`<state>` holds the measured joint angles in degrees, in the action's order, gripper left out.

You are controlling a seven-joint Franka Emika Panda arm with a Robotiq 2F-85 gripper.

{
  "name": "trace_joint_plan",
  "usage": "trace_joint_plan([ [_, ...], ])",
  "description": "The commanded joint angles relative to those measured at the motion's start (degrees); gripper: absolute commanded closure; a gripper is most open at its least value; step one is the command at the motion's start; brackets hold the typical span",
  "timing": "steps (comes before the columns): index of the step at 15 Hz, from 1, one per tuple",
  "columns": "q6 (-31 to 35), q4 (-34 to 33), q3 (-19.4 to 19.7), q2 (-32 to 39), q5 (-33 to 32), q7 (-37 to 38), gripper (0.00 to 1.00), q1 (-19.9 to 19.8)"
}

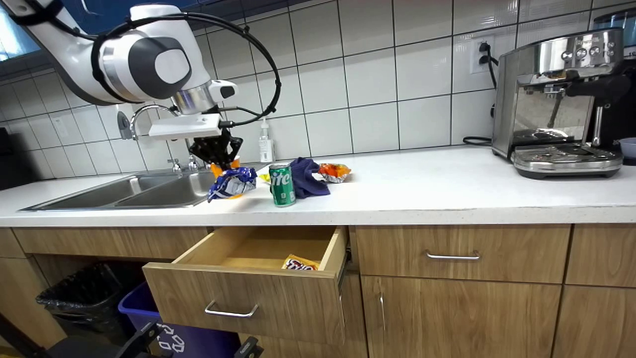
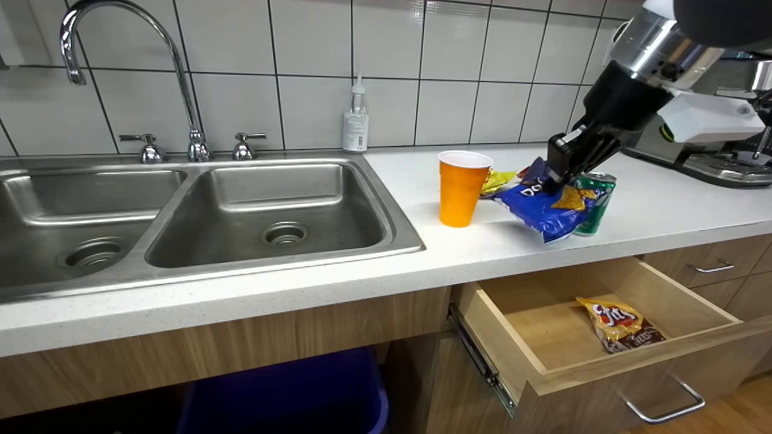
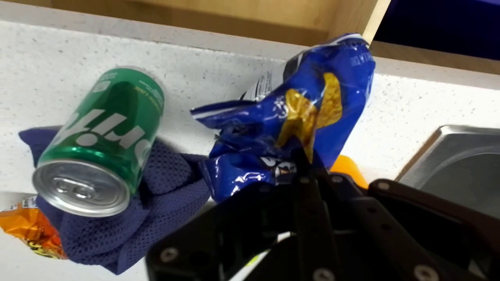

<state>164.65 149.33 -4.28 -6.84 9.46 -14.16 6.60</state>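
At the back, a big white tile wall (image 1: 367, 84). In front of it, a long white tabletop (image 1: 447, 191). Over that, a robot arm (image 1: 164, 64), bent downward. Set into the tabletop, a shiny sink (image 2: 169, 217) with two bowls. Below the front edge, a wooden drawer (image 1: 243, 298), wide open, with a blue recycling bin (image 2: 283, 386) near it. Well apart from the sink, a silver espresso machine (image 1: 551, 107).

Near the drawer, a crumpled dark blue cloth (image 3: 164, 210). Between the sink and the cloth, a crinkly blue Doritos bag (image 3: 281, 117), tilted. Pinched there by the claw (image 2: 553, 181), shut tight on it. Cannot tell about the bag's bottom: touching the tabletop or just above.

Inside the drawer, an orange and brown snack bag (image 2: 624, 325). At the sink's back corner, a clear pump bottle (image 2: 356, 123). Upright near the sink, an orange cup (image 2: 463, 187). Upright in front of the cloth, a green Sprite can (image 1: 282, 186). Beyond the cloth, a shiny orange packet (image 1: 335, 171). Behind the cup, partly hidden, a yellow packet (image 2: 496, 181).
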Motion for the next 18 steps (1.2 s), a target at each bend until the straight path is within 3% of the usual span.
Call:
trace_joint_plan([
  [1, -0.95, 3.02, 1.41, -3.92, 1.2, -2.26, 1.0, 1.63],
  [15, -4.11, 11.4, 5.61, -12.37, 1.24, -3.36, 1.0, 7.29],
  [18, -5.95, 9.94, 6.12, -11.51, 0.76, -2.96, 1.0, 7.36],
])
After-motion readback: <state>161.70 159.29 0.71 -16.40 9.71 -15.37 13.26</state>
